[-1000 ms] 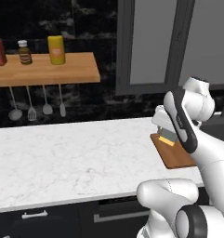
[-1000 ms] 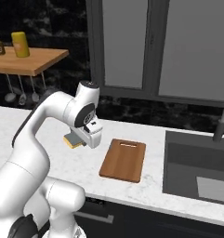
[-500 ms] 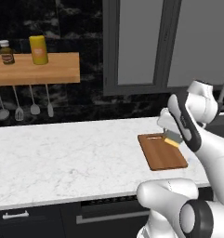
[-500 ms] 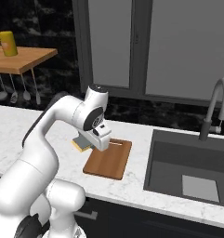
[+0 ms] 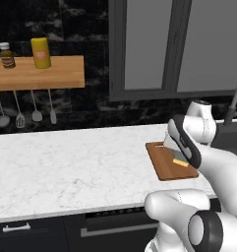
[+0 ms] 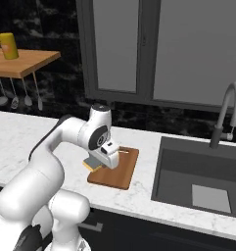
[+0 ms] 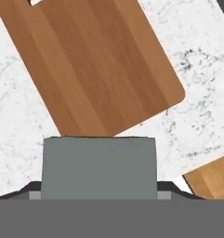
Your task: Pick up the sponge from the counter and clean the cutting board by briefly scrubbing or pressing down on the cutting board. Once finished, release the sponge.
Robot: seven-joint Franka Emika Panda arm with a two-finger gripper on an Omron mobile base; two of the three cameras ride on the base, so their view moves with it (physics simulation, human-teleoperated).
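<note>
From the left base view, the white arm bends forward and down over the counter (image 5: 71, 162), its hand low above the cutting board (image 5: 162, 165). A sliver of the yellow sponge (image 5: 180, 162) peeks from under the hand, just above the board. A wooden wall shelf (image 5: 39, 74) carries a yellow jar (image 5: 41, 52) and a dark bottle (image 5: 7, 54); utensils (image 5: 26, 109) hang below it.

In the right base view, the arm arches over with the gripper (image 6: 94, 163) pointing down, clamped on the sponge (image 6: 91, 164) at the board's (image 6: 119, 171) left edge. A sink (image 6: 198, 184) lies to the right, with a faucet (image 6: 226, 113) behind it.

In the hand view, the sponge's (image 7: 99, 168) grey scrub face sits between the fingers, covering the board's (image 7: 99, 65) near edge. Marble counter (image 7: 201, 116) surrounds the board.
</note>
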